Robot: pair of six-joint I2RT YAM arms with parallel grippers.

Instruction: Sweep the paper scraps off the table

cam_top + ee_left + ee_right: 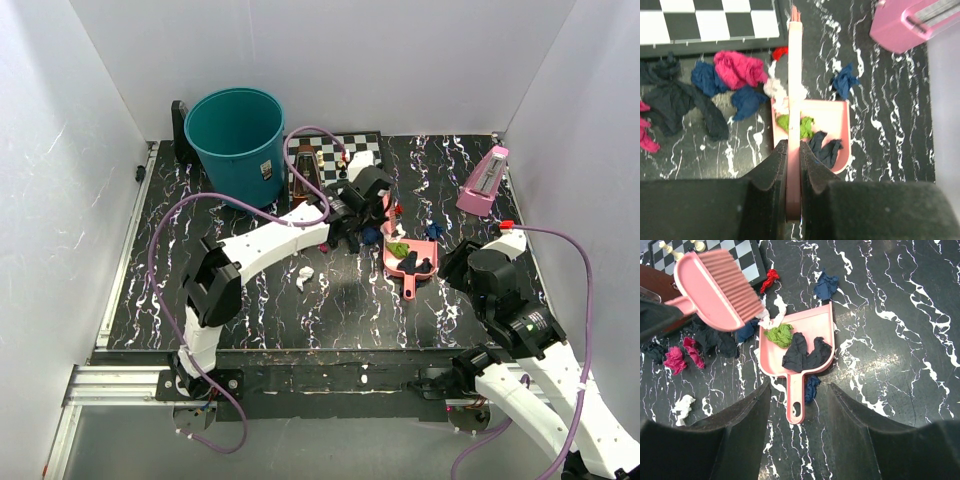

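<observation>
My left gripper (791, 145) is shut on the handle of a pink brush (794, 75), whose bristles stand at the mouth of a pink dustpan (812, 330). The brush also shows in the right wrist view (715, 290). In the pan lie a green wad (780, 334) and dark wads (807, 352). Magenta (737, 67) and blue (710, 77) scraps are heaped left of the brush. One blue scrap (845, 82) lies beyond the pan, and a white one (305, 277) lies apart on the table (250, 310). My right gripper (797, 385) is open, to the right of the pan.
A teal bin (238, 130) stands at the back left. A chessboard (335, 150) with pieces lies behind the scraps. A pink metronome (483, 182) stands at the back right. White walls close in the left, back and right sides.
</observation>
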